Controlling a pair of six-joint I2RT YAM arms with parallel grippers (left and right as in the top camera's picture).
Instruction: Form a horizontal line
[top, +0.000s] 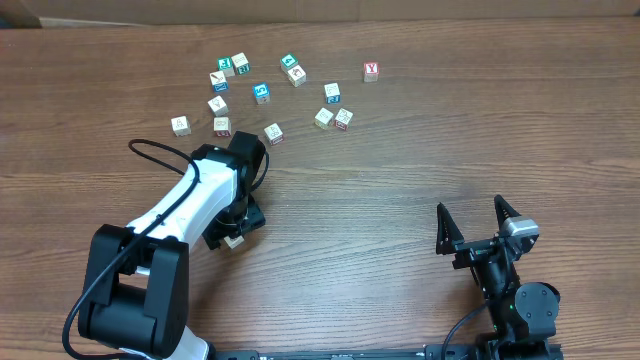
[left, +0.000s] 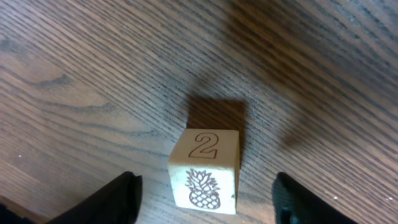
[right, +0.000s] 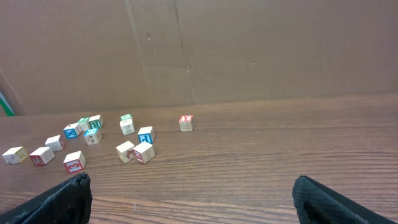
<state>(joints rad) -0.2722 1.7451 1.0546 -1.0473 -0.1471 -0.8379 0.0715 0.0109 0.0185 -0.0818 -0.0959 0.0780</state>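
Note:
A white cube with a 2 on top and a pineapple on its near face rests on the table. My left gripper is open around it, and its black fingers stand clear of the cube on both sides. From overhead this cube peeks out under the left gripper. A cube with a red Y stands alone at the back. No horizontal line of cubes is in view. My right gripper is open and empty at the front right.
Several loose letter cubes with teal, blue and red faces lie scattered at the back left, and the right wrist view shows these cubes too. A cardboard wall stands behind the table. The left arm's cable loops over the table.

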